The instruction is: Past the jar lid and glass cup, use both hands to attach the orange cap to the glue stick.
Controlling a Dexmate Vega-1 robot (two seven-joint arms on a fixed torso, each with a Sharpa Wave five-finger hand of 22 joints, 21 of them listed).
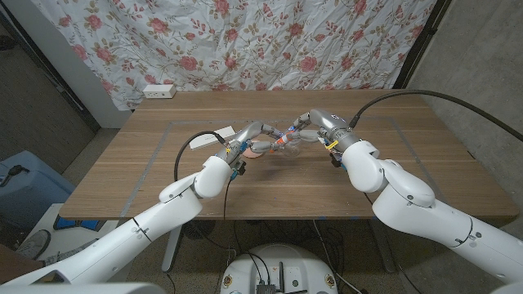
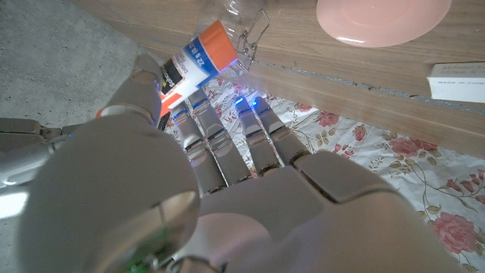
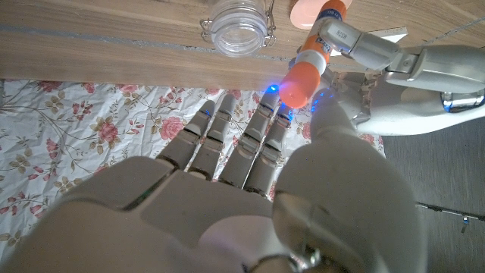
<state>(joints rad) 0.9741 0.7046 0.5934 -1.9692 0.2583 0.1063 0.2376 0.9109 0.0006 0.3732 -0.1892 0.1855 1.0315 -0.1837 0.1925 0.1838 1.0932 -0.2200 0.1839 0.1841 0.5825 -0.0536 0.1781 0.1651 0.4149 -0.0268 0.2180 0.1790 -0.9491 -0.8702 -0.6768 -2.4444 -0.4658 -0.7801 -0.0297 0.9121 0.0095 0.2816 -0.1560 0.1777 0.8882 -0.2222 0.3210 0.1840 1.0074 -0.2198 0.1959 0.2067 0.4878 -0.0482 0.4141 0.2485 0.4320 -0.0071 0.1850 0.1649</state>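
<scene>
Glue stick (image 3: 324, 34) in left robot hand (image 3: 394, 57), orange cap (image 3: 298, 83) at right robot hand (image 3: 250, 152) fingertips, pinched.

Both arms reach inward over mid-table. Left hand (image 1: 252, 139) and right hand (image 1: 306, 131) meet fingertip to fingertip, fingers curled, raised.

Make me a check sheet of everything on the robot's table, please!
Surface: wooden table, taped rectangle outline on it.
Job's things: glue stick held by left hand; orange cap at its end, against right hand's fingers.
Clutter: glass jar, pink lid, small white box.
Hands: both meet above the table's middle.
Cables: black cable along left arm, black cable to right arm.
Surroundings: flowered cloth behind, white box at the far edge.
</scene>
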